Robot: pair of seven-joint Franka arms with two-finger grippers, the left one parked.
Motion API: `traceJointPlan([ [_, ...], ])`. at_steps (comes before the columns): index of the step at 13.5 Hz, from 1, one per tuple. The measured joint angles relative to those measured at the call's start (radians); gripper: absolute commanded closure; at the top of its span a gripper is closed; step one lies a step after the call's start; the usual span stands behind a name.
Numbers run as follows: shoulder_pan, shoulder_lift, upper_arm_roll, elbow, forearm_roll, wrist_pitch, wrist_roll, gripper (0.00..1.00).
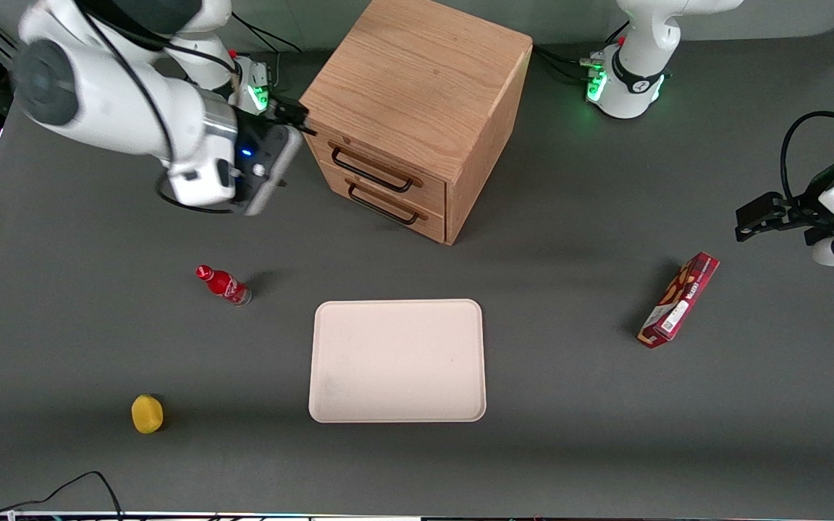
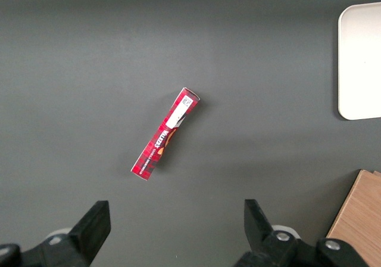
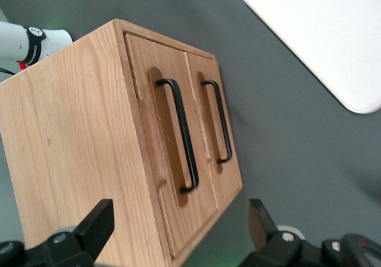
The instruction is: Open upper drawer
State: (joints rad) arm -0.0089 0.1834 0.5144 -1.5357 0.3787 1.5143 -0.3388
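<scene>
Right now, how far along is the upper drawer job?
Early. Done: the gripper is up beside the cabinet, fingers open, at the top corner near the drawer fronts. In hand: lining up on the upper drawer; its black handle is not gripped. Left: grasp the handle and pull; the drawer sits flush, shut.

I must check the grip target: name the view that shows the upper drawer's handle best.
The right wrist view: the upper drawer's handle shows close and whole, with the open gripper short of it. The front view shows it small; the left wrist view shows only a cabinet corner.
</scene>
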Motion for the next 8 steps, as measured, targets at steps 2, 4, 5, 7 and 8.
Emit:
traceJointPlan([
  [2, 0.005, 0.021, 0.044, -0.068, -0.001, 0.091, -0.019, 0.00],
  [4, 0.009, 0.025, 0.073, -0.151, -0.016, 0.175, -0.079, 0.00],
  [5, 0.010, 0.026, 0.078, -0.187, -0.023, 0.208, -0.108, 0.00],
  [7, 0.010, 0.026, 0.079, -0.244, -0.028, 0.271, -0.140, 0.00],
  [8, 0.010, 0.026, 0.081, -0.268, -0.029, 0.304, -0.148, 0.00],
])
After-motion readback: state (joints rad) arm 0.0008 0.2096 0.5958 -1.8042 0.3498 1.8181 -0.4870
